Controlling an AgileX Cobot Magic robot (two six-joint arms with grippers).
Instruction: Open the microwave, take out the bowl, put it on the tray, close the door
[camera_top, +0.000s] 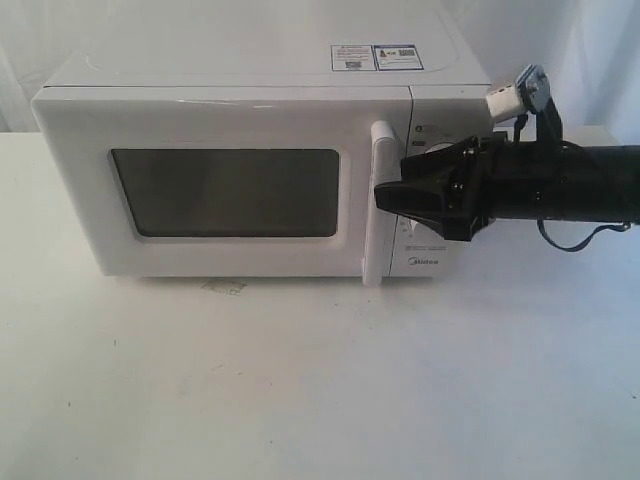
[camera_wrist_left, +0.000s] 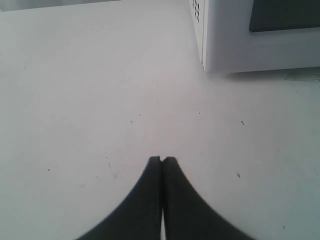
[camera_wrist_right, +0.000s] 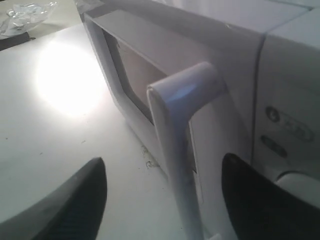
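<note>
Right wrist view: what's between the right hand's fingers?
The white microwave door's tall vertical bar handle stands between the open right hand's black fingers, in the right wrist view.

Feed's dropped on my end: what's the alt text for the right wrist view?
The right gripper, open, has one dark finger on each side of the door's tall white handle. The door looks shut, with the white table behind.

Microwave (camera_top: 200, 70), white: 1.
Door (camera_top: 220, 125): 1, with 1 dark window (camera_top: 225, 192) and 1 bar handle (camera_top: 378, 250).
Stickers (camera_top: 352, 57) on top: 2.
Grippers: 2 (only one shows in the exterior view): left gripper (camera_wrist_left: 161, 161), right gripper (camera_top: 383, 196).
Surface (camera_top: 300, 380): 1.
Crumpled clear wrapper (camera_wrist_right: 25, 15): 1.
</note>
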